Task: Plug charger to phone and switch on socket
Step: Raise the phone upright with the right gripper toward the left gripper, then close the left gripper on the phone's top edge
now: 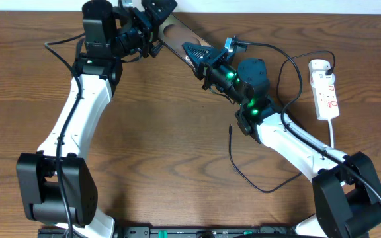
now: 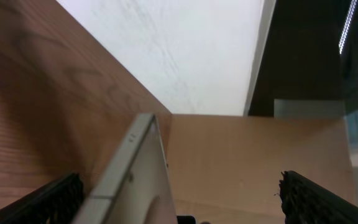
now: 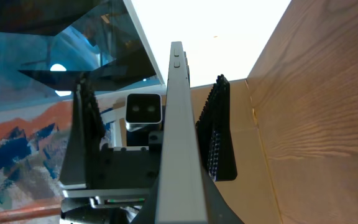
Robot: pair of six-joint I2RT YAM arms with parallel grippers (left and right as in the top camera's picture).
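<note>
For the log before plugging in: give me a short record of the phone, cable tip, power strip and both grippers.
phone: between the two grippers, near the table's far edge
cable tip: lying on the table, apart from the phone
power strip: on the right side, a black cable plugged into it
left gripper: at the phone, grip unclear
right gripper: at the phone, grip unclear

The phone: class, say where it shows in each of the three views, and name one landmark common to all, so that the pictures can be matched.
Overhead: the phone sits at top centre, near the table's far edge.
Left wrist: the phone is at bottom centre-left, its pale edge rising from the bottom of the frame.
Right wrist: the phone is at centre, edge-on, between the jaws.
Shared landmark: the wooden table, at left in the left wrist view and at right in the right wrist view.
</note>
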